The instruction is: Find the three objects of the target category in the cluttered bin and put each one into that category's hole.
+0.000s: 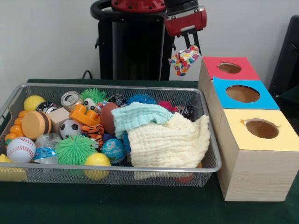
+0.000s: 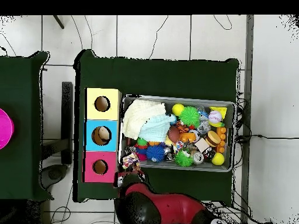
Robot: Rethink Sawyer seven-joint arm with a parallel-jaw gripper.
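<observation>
Dotted cloth [image 1: 184,60] hangs pinched in the hand [image 1: 187,46], lifted clear of the bin [image 1: 211,154], near the bench's robot-side edge by the red-topped box [image 1: 229,68]. Yellow hole [image 1: 262,129] is the farthest box, at the opposite edge. Risks: the cloth dangles loose, so it could drape on the ragged rim instead of dropping, or fall into the red or blue hole [image 1: 242,94] it must cross. Teal cloth [image 1: 136,115] and cream cloth [image 1: 166,140] lie overlapped in the bin; one grab may drag both.

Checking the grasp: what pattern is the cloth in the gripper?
White cloth with multicoloured dots; front view.
</observation>
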